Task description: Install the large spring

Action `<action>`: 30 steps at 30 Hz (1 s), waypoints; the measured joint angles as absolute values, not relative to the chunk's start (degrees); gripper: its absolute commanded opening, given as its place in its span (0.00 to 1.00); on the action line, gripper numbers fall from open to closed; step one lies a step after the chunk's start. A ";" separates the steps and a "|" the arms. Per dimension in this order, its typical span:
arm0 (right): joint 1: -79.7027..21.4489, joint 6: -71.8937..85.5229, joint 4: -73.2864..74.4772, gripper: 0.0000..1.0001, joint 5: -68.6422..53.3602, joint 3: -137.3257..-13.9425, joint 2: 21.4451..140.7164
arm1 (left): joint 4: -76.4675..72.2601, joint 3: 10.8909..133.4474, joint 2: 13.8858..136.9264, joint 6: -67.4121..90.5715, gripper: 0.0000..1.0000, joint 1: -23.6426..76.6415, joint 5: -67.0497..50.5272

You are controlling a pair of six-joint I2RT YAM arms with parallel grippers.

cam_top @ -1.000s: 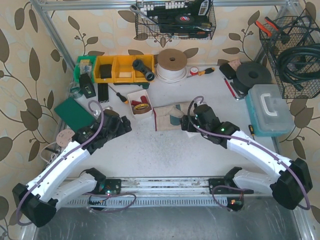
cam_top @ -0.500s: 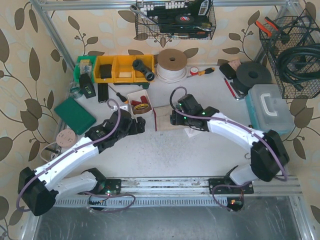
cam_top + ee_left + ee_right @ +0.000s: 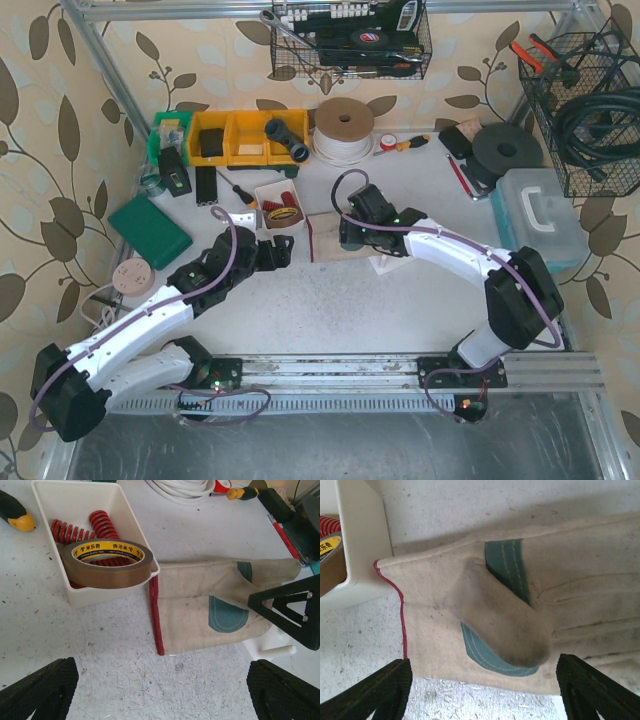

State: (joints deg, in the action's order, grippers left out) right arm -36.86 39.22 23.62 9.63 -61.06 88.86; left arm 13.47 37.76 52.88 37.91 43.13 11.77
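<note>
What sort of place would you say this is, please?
Probably a workshop bench, perhaps staged: a wire basket of tools hangs on the wall, yellow parts bins sit at the back, and a toolbox stands on the right.

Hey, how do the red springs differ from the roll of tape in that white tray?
Colour: the red springs are bright red, while the roll of tape is brown with a yellow printed core. Shape: the springs are ribbed coils, while the tape is a smooth, wide ring. Pose: the springs lie low in the tray, and the tape rests on top of them. Both are in the white tray.
</note>
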 measured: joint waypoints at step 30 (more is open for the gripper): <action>-34.37 38.11 21.12 0.00 6.96 -63.40 96.20 | 11.40 36.53 55.13 38.04 0.88 43.13 11.81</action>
